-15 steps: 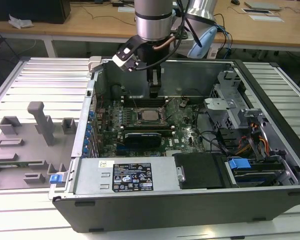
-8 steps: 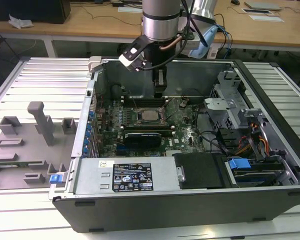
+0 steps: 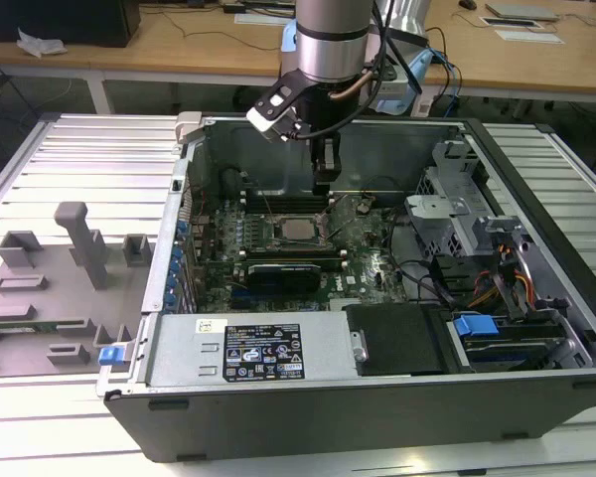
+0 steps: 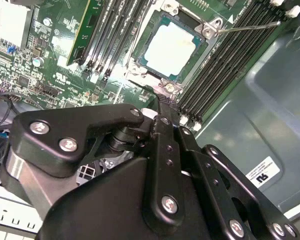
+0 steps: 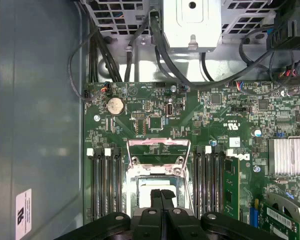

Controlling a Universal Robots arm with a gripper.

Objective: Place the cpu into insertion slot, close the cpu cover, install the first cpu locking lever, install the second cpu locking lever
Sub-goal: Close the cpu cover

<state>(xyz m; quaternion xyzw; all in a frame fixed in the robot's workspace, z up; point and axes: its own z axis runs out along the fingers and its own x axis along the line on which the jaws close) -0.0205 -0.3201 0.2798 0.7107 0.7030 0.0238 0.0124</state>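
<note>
The end effector (image 3: 323, 185), fingers pinched together and holding nothing, hangs close above the motherboard (image 3: 363, 253). The cpu (image 3: 300, 231) lies flat in its socket (image 4: 204, 49), at seven o'clock from the tip in the exterior view.

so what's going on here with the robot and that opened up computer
A robot arm is working inside an open computer case. Its gripper hangs just above the socket on the motherboard, fingers pressed together with nothing visible between them. The cpu already sits in the socket. What seems to be the cpu cover looks raised at one end, and a thin lever sticks out over the memory slots, so nothing looks locked down yet.
</note>
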